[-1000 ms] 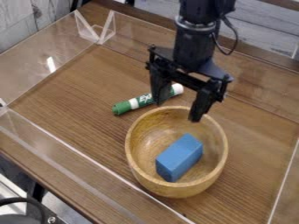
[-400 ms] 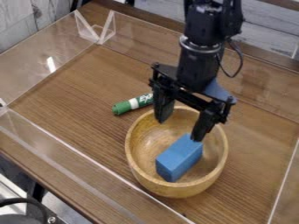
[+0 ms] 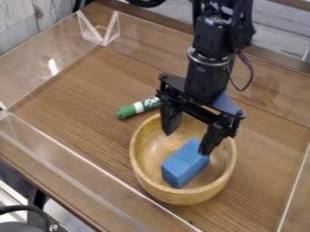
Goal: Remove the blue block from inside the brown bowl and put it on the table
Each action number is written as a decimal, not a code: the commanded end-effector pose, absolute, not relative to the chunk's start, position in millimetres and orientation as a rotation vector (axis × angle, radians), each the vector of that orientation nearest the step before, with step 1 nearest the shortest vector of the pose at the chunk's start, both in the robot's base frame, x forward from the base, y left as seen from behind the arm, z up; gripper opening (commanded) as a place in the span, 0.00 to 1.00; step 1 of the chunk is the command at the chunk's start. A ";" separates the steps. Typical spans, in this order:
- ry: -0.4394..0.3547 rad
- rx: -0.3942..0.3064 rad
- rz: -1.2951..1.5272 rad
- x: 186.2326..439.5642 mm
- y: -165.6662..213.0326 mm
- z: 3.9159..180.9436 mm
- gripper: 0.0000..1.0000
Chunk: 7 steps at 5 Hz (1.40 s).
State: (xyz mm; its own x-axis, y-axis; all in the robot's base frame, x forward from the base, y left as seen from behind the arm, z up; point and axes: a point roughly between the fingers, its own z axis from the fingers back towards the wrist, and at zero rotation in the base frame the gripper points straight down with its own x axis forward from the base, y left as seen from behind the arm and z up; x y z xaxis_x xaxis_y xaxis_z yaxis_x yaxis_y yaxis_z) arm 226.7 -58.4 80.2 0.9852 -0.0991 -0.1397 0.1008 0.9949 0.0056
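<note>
The pincer (image 3: 198, 129) has come down over the last second, from above the bowl's far rim to inside the bowl (image 3: 148, 177), and has drifted a little to the right. Its two fingers stand wide apart, pointing straight down, and nothing is between them yet. The block (image 3: 186, 164) lies in the bowl, right of centre, with its far end under the fingers; the right finger (image 3: 216, 139) hangs just over that end, and whether it touches cannot be told. The bowl sits on the near right part of the counter (image 3: 85, 100), and a marker (image 3: 140, 107) lies just beyond its far left rim.

So the descent for the grasp looks nearly done. The fingers likely need to sink a little further to straddle the block before closing, and the right one may catch the block's top.
</note>
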 end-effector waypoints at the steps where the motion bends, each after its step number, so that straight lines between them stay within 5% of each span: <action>1: 0.113 0.005 -0.123 229.1 -62.5 84.1 1.00; 7: 0.144 -0.008 -0.153 226.8 -65.3 68.3 1.00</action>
